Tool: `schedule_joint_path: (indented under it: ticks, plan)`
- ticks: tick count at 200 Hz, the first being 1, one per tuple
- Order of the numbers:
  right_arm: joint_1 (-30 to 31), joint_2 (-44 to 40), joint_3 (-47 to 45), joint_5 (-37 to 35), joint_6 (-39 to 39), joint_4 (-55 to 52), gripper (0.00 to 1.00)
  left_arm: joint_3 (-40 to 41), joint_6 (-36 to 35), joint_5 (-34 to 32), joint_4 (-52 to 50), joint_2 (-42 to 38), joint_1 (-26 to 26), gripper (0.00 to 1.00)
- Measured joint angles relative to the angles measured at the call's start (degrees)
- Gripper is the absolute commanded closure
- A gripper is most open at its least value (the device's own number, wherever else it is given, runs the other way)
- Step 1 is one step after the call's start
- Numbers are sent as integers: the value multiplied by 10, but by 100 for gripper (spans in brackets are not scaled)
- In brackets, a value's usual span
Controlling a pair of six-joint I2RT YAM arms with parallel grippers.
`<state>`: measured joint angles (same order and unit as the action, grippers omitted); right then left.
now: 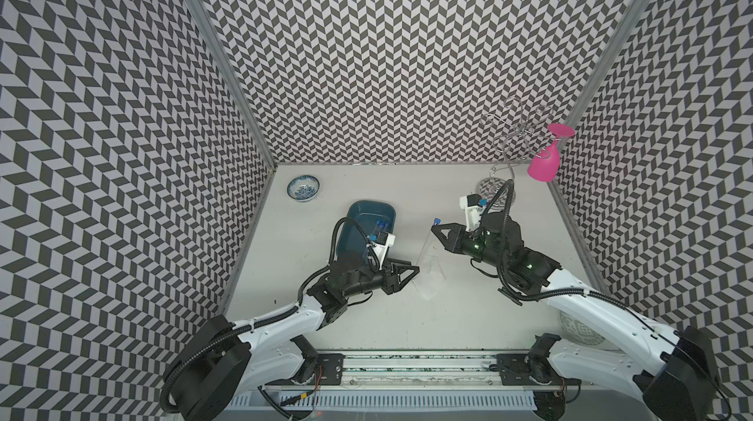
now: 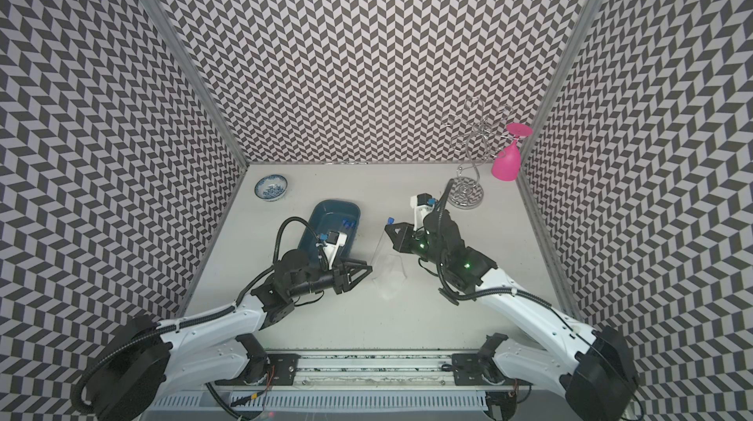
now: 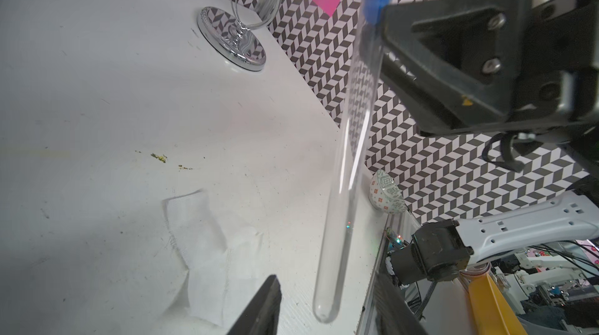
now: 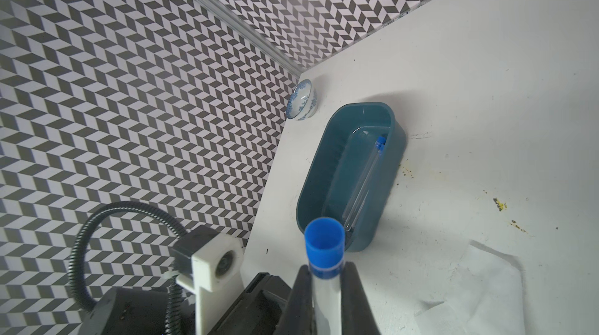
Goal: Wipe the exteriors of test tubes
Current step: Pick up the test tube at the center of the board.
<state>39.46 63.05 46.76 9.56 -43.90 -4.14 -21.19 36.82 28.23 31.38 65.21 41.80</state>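
Chevron-patterned walls (image 1: 366, 52) enclose a white table (image 1: 366, 317) on three sides. The right gripper (image 1: 435, 231) is clamped on the held test tube (image 3: 353, 122) just under its blue cap, which pokes out past the fingers (image 4: 301, 288). From those jaws the clear tube hangs down at a tilt toward the left gripper (image 1: 409, 276).

The left gripper's jaws stand partly apart and grip nothing. In the left wrist view the tube's rounded end shows in the gap ahead of its fingers (image 3: 259, 310). That end hangs clear of the table.

A white wipe sheet (image 3: 210, 252) lies crumpled on the table just in front of the left jaws and below the right ones, beside the tube's lower end.

Behind the left jaws, on the far side of that wrist, sits a teal bin (image 4: 324, 168). The other test tubes (image 4: 366, 181) lie side by side along its floor with their blue caps at one end; their count is hard to tell. Farther beyond the bin stands a blue-and-white bowl (image 1: 303, 188).

Behind the right jaws, a wire rack (image 3: 231, 40) carries an upside-down pink glass (image 1: 544, 162). A patterned bowl (image 3: 387, 195) stands upright at the table's edge under the right arm.
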Motion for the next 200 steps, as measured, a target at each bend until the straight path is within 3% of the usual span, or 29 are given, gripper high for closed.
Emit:
schedule_joint_path:
  ticks: [22, 121, 160, 175, 200]
  plan:
    - [0, 0, 0, 8, 0, 4, 91, -9, -2, 16, 3, 18, 0, 54]
    - [0, 19, 0, 38, -3, 30, 91, -10, -8, 47, 27, 35, 7, 81]
    - [0, 23, 0, 42, -5, 34, 86, -10, -3, 50, 33, 37, 9, 87]
    - [0, 27, 0, 42, -6, 36, 80, -8, 5, 46, 34, 36, 9, 87]
    - [0, 35, 0, 43, -3, 31, 51, 2, 19, 35, 39, 27, 9, 87]
